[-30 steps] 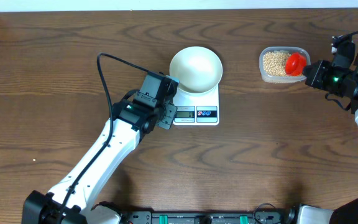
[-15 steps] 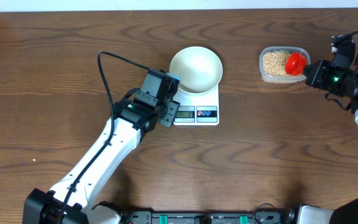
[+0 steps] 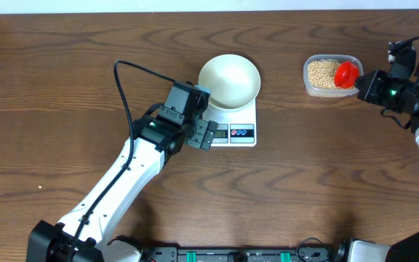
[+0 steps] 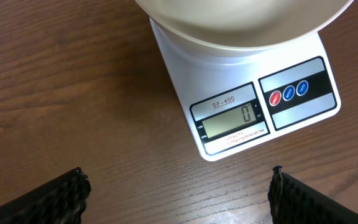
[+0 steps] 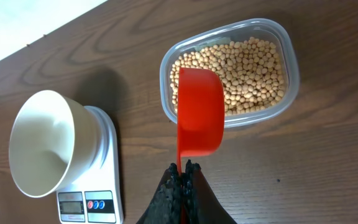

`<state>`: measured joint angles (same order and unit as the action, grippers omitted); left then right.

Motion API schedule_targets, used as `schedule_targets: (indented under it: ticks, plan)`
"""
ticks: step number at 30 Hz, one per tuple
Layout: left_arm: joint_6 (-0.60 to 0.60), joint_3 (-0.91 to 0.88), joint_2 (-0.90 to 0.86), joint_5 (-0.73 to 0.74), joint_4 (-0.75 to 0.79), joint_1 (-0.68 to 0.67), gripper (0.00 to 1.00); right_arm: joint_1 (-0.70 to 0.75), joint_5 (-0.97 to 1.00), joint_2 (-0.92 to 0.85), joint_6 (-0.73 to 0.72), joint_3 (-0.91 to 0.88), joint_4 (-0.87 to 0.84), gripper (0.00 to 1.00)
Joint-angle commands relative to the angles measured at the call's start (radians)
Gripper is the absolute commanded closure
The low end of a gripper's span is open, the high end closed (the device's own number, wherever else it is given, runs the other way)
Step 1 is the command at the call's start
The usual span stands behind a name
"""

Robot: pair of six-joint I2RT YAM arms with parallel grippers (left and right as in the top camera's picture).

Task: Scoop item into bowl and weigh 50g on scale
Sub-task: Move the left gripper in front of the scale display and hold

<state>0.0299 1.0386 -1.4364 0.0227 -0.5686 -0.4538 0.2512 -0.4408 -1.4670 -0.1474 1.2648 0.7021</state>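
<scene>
The empty white bowl (image 3: 229,80) (image 5: 39,143) (image 4: 241,18) sits on the white scale (image 3: 242,116) (image 4: 179,59) (image 5: 107,134), whose display reads 0. My left gripper (image 3: 206,135) (image 4: 179,190) hovers just in front of the scale's display, open wide, nothing between its fingers. At the right, tan beans (image 3: 322,72) (image 5: 253,68) fill a clear tub (image 3: 308,89) (image 5: 291,59). My right gripper (image 3: 362,82) (image 5: 182,169) is shut on the handle of a red scoop (image 3: 346,73) (image 5: 199,112). The scoop hangs over the tub's near edge, and I cannot see into its cup.
The left arm's black cable (image 3: 122,87) loops over the table to the left of the bowl. The table's far edge (image 3: 195,11) meets a white strip at the back. Bare wood lies between the scale and the tub.
My left gripper has opened from nearly shut to wide beside the scale's display. The right arm and the scoop have not moved.
</scene>
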Motion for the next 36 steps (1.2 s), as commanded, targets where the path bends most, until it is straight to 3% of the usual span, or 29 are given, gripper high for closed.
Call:
schedule_targets:
  ticks: [1, 16, 36]
  plan:
    - [0.006, 0.001, 0.002, -0.009, 0.002, -0.001, 0.05, 0.003, 0.016, 0.001, 0.018, -0.003, -0.001, 0.99]
    - [0.006, 0.001, 0.008, -0.008, -0.014, -0.001, 0.05, 0.003, 0.017, 0.001, 0.018, -0.003, 0.002, 0.99]
    - [0.005, -0.043, 0.221, 0.056, 0.009, -0.002, 0.05, 0.003, 0.017, 0.001, 0.018, -0.003, 0.005, 0.99]
